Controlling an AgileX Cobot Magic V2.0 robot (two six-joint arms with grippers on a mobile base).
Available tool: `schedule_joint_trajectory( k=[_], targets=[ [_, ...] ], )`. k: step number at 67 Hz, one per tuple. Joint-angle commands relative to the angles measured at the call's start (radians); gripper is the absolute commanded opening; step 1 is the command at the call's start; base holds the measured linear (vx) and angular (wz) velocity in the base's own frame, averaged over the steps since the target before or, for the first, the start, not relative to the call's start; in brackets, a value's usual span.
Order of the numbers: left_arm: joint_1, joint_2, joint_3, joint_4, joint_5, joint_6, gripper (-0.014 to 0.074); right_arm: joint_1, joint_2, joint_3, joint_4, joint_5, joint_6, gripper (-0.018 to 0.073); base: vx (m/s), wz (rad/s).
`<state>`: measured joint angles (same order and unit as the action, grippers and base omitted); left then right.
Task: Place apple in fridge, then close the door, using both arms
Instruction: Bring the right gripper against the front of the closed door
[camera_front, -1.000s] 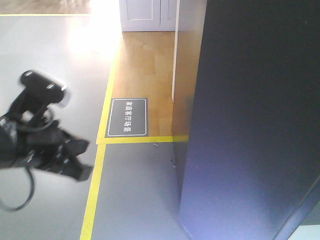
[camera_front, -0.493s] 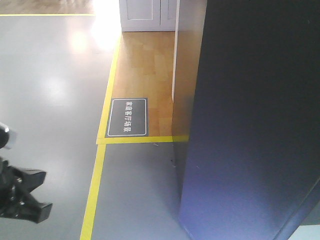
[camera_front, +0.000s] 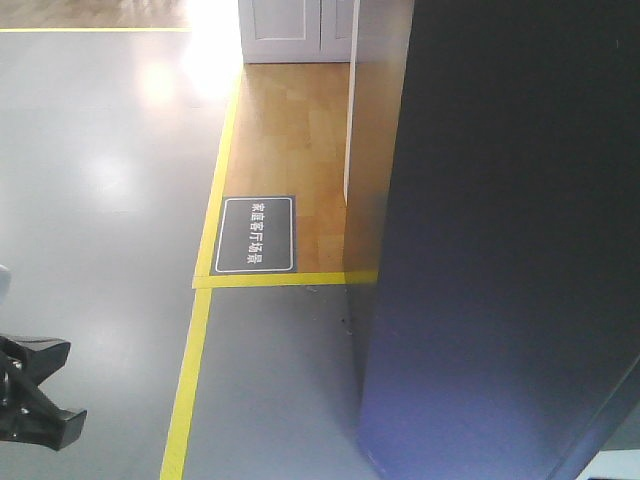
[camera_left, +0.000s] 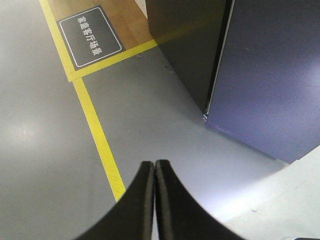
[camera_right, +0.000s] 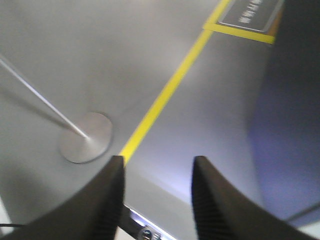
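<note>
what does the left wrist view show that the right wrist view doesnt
Only the left wrist view: the left claw, shut with nothing in it, and the wood floor. Only the right wrist view: the right claw, open and empty, and a round metal base with a thin pole. Both: the grey floor, the yellow tape line, the floor sign (cut off in the right one) and the dark fridge.

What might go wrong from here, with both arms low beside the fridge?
No apple shows in any view; the left gripper is shut on nothing, the right gripper open and empty, so placement is unconfirmed.
A stand's round metal base lies on the floor below the right gripper; a swing might hit its pole.
A pale strip shows along the door edge; it may not be fully shut.
</note>
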<state>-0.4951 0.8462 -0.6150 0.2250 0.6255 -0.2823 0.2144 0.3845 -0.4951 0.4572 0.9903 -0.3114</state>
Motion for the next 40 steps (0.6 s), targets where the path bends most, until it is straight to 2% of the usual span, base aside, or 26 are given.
schedule_joint_trajectory(
  k=[1,8,25,40],
  targets=[
    [0.001,-0.01,-0.023,0.014,-0.049,-0.015,-0.0006,-0.006,0.067,-0.067,-0.057,-0.065,0.028,0.0125,0.0,0.0],
    [0.001,-0.01,-0.023,0.014,-0.049,-0.015,-0.0006,-0.006,0.127,-0.098,-0.129,-0.089,0.039,-0.0018,0.0,0.0],
    [0.001,-0.01,-0.023,0.014,-0.049,-0.015,-0.0006,-0.006,0.266,-0.124,-0.356,-0.261,0.223,-0.0006,0.0,0.0],
    [0.001,-0.01,-0.023,0.014,-0.049,-0.015,-0.0006,-0.006,0.369,-0.165,-0.605,-0.339,0.445,-0.0004,0.0,0.0]
  ],
)
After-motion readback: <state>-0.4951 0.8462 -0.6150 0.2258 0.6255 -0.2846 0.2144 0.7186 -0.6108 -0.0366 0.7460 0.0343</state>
